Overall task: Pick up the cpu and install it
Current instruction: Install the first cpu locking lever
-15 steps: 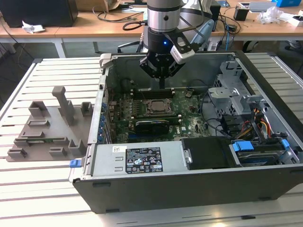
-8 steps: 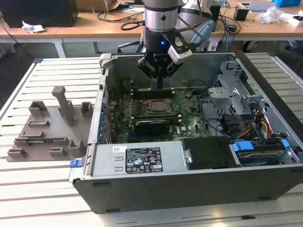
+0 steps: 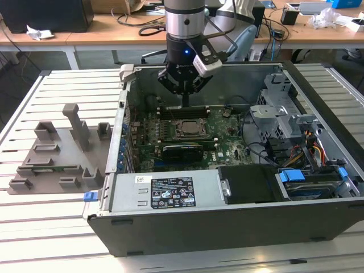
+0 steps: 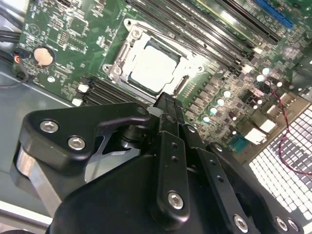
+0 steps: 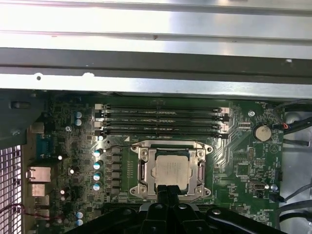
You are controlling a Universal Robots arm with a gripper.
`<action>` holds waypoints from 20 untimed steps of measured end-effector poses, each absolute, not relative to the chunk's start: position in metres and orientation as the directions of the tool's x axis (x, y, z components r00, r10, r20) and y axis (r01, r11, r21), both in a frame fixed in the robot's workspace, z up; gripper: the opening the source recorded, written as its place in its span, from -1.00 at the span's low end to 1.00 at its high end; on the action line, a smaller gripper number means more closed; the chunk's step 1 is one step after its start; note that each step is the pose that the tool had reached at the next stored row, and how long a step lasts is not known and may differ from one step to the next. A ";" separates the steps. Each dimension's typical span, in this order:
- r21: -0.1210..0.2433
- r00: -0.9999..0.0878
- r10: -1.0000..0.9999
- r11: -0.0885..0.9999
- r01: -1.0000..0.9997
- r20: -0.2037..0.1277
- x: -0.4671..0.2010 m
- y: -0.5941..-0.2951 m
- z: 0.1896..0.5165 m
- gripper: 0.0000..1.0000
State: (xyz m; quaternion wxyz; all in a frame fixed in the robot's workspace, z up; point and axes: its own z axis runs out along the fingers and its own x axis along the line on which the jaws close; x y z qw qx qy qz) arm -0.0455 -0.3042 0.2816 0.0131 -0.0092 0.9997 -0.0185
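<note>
You see the cpu point(image 5: 171, 168) point(image 4: 152, 69) point(image 3: 188, 127) lying flat inside the socket frame point(image 5: 170, 169) near the middle of the motherboard point(image 5: 239, 161), just beside the four memory slots point(image 5: 163, 120), with its pale metal top facing up. The gripper point(image 3: 185, 94) point(image 4: 167, 103) point(image 5: 167, 191) hangs in the open case point(image 3: 318, 222) just above the socket's edge, its fingers point(image 4: 169, 108) drawn together with nothing between them. On the bench point(image 3: 34, 227), a grey fixture point(image 3: 60, 152) sits at the exterior view's left, outside the case.
</note>
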 end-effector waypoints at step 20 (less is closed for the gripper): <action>-0.037 -0.999 -0.019 0.999 -0.018 -0.026 -0.070 -0.304 0.281 -0.79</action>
